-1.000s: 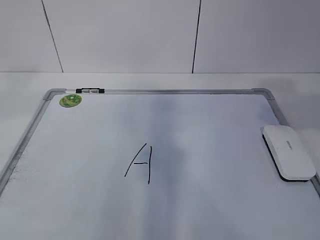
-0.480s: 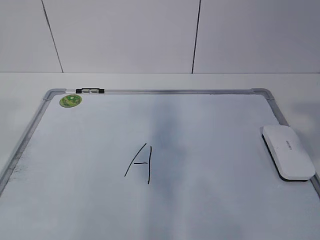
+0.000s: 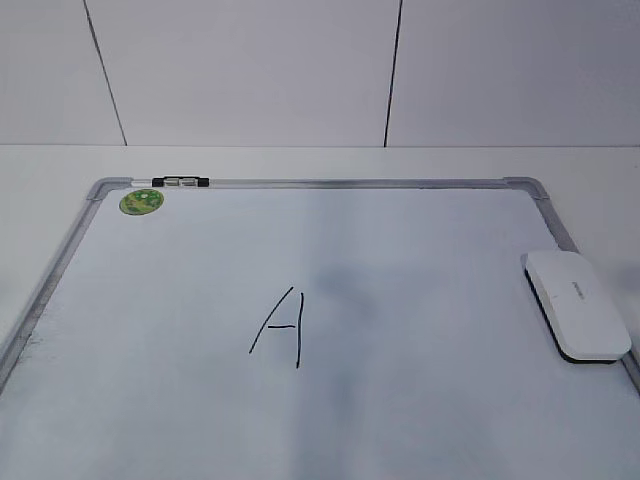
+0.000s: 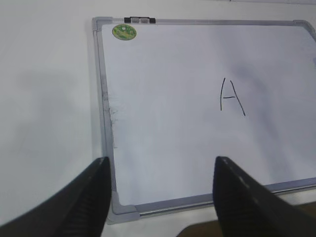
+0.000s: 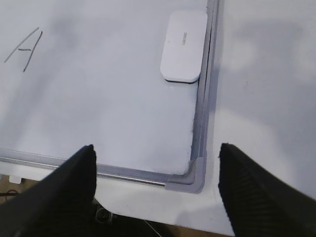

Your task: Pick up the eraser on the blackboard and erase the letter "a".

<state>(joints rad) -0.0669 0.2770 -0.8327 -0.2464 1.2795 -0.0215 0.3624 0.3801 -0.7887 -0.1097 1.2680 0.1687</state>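
The eraser (image 3: 578, 305), a flat white block with a dark underside, lies at the right edge of the blackboard (image 3: 330, 183), a white board in a silver-grey frame. In the right wrist view the eraser (image 5: 183, 47) sits far ahead of my right gripper (image 5: 156, 147), which stands open and empty above the blackboard's near right corner (image 5: 197, 180). My left gripper (image 4: 160, 160) is open and empty over the near left corner of the blackboard (image 4: 101, 98). Neither gripper shows in the exterior view. The letter "a" is in view.
A tall angular capital "A" (image 3: 283, 328) is drawn mid-board and shows in both wrist views (image 4: 231, 96) (image 5: 24, 49). A round green sticker (image 3: 141, 201) and a small black-and-clear marker pen (image 3: 181, 182) sit at the far left corner. White tabletop surrounds the board.
A soft grey shadow across the middle of the board has faded. The eraser and the board have not moved.
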